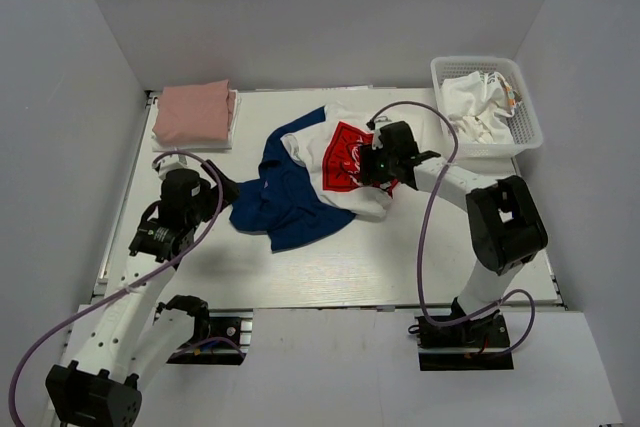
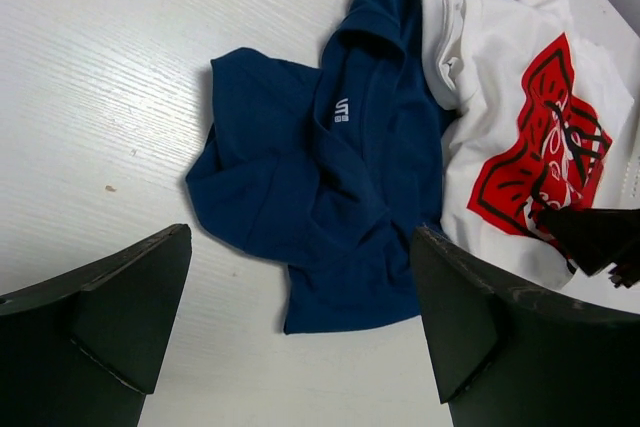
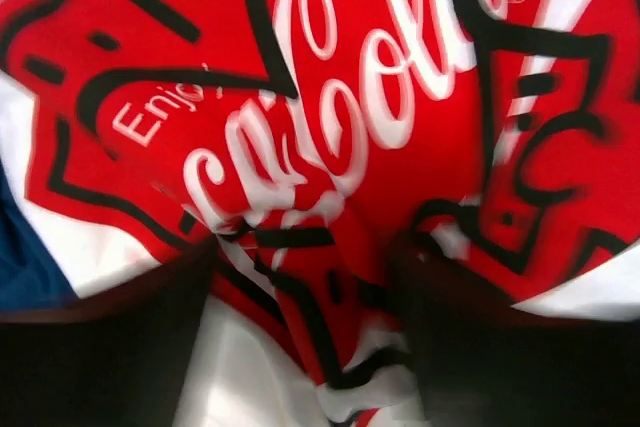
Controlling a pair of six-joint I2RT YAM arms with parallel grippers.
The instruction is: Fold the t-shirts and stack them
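Left pincer (image 2: pixel 300 237) wide open by navy tee (image 2: pixel 330 197); right pincer (image 3: pixel 300 262) (fingers apart) on white tee (image 2: pixel 490 67).

The left arm (image 1: pixel 160 222) folds back at its elbow, then reaches forward, its wrist tipped toward the middle. Its left jaws stand wide apart, and both dark fingers (image 2: pixel 100 317) hang free. The right arm (image 1: pixel 505 222) rises to a high elbow, then stretches forward and left, its wrist angled steeply down. Its right jaws are also spread, with the fingers (image 3: pixel 110 337) blurred and low.
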